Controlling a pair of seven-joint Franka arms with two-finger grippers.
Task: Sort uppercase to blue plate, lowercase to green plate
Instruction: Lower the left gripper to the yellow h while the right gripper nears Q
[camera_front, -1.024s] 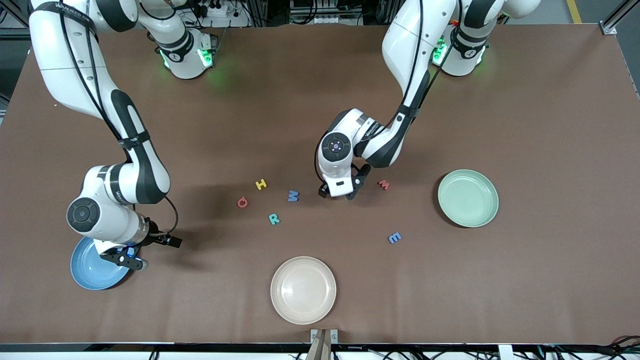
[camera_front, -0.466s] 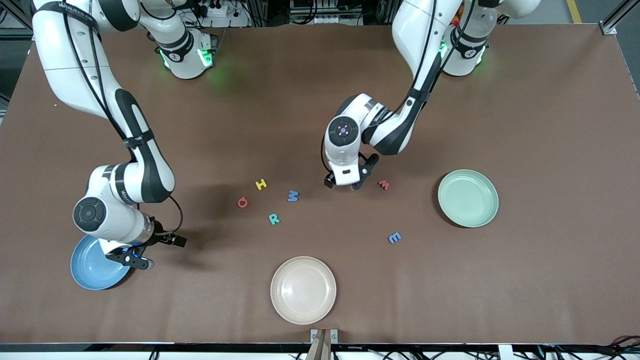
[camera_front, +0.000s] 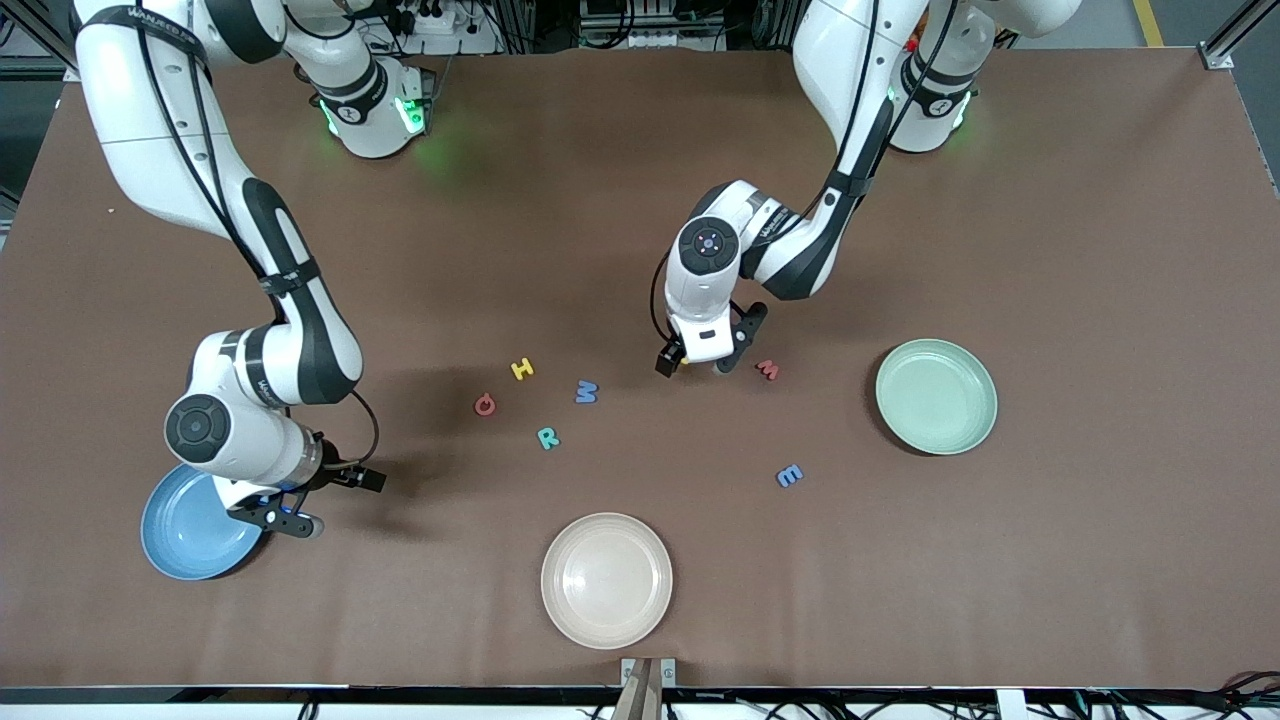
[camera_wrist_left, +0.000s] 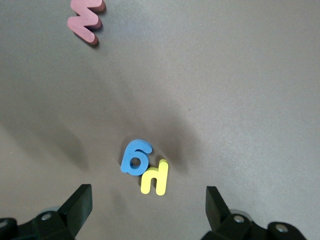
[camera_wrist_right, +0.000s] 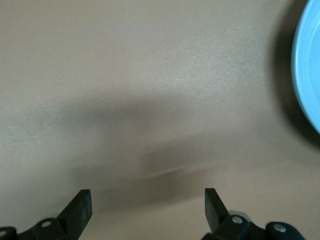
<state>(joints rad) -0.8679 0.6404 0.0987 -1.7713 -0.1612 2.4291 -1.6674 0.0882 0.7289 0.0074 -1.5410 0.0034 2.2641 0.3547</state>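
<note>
My left gripper (camera_front: 700, 365) is open over the yellow h (camera_wrist_left: 155, 177) and blue g (camera_wrist_left: 135, 157), which lie touching on the table; the hand hides them in the front view. The red w/m (camera_front: 767, 369) lies beside it and shows in the left wrist view (camera_wrist_left: 86, 21). The blue E/m shape (camera_front: 789, 475) lies nearer the camera. The red Q (camera_front: 484, 404), yellow H (camera_front: 522, 369), blue W (camera_front: 587, 391) and teal R (camera_front: 548, 437) lie mid-table. My right gripper (camera_front: 285, 520) is open and empty at the blue plate's (camera_front: 185, 530) edge. The green plate (camera_front: 936, 396) holds nothing.
A cream plate (camera_front: 606, 580) sits near the table's front edge, in the middle. The blue plate's rim (camera_wrist_right: 307, 75) shows in the right wrist view, over bare brown table.
My left gripper has moved away from the camera and a little toward the red w/m. My right gripper has shifted off the blue plate toward the table's middle.
</note>
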